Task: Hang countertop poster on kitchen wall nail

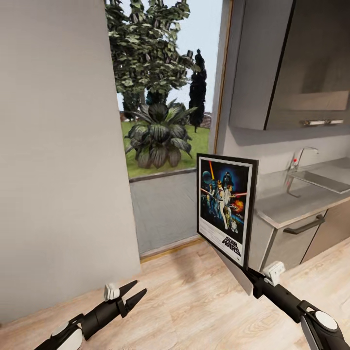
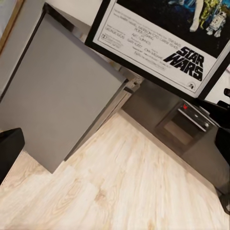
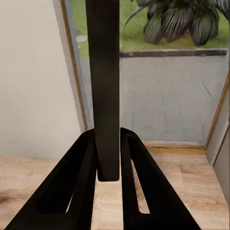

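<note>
I'm clamping my right gripper point(image 1: 253, 281) on the bottom corner of the black-framed rectangular Star Wars poster point(image 1: 226, 206), holding it upright beside the grey steel countertop point(image 1: 291, 204); corner-only hold, poster could pivot or slip. Left gripper point(image 1: 133, 296) hanging empty, parted.

Tall glass door point(image 1: 165, 121) straight ahead, thin wood frame. Outside: big broad-leaf plant point(image 1: 158, 133) on grass, leafy tree point(image 1: 146, 43) behind, dark cypress point(image 1: 198, 87) to right, paved strip near glass. Plain grey wall point(image 1: 53, 146) left of door. Wall cupboard point(image 1: 287, 63) upper right, grey-brown fronts, bar handle. Chrome tap point(image 1: 302, 156) over steel sink point(image 1: 323, 180). Light wood plank floor point(image 1: 184, 301). Left wrist cam: built-in oven point(image 2: 184, 127), red mark on ctrl panel, set in grey units.
</note>
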Tool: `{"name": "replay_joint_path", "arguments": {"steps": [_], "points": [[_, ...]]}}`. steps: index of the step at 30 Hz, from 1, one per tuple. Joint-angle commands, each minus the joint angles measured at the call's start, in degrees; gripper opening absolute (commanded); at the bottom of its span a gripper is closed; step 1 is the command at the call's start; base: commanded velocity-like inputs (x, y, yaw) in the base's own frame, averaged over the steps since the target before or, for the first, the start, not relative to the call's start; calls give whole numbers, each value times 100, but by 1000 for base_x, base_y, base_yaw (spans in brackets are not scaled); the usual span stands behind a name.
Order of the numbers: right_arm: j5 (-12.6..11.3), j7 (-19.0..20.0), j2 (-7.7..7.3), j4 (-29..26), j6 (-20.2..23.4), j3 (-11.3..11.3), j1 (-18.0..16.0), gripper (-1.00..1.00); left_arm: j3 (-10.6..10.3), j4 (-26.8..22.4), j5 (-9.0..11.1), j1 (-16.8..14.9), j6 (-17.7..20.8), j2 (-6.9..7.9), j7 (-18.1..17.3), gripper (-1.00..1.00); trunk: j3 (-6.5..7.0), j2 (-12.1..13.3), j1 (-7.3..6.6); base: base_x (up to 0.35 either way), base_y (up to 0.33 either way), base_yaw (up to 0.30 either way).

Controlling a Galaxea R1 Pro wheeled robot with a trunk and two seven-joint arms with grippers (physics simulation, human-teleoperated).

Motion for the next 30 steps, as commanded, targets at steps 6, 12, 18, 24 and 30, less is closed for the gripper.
{"name": "replay_joint_path", "arguments": {"steps": [6,12,18,24,30], "points": [[-23,43,0,3,-3,-11,-5,-100,-39,68,48,-14,-35,6,-3,100,12,-10,3,-8,0,271],[-23,43,0,3,-3,-7,-3,-100,-39,109,48,-12,-39,6,-1,100,33,-10,3,-1,0,273],[-18,43,0,3,-3,-8,-4,-100,-32,119,48,-15,-38,6,-1,100,53,-10,3,0,0,273],[-15,43,0,3,-3,-7,-3,-100,-31,120,48,-16,-38,6,-1,100,74,-10,3,0,1,270],[-20,48,0,3,-3,-6,-3,-100,-32,120,48,-14,-36,6,-2,100,83,-10,3,0,155,128]]}}
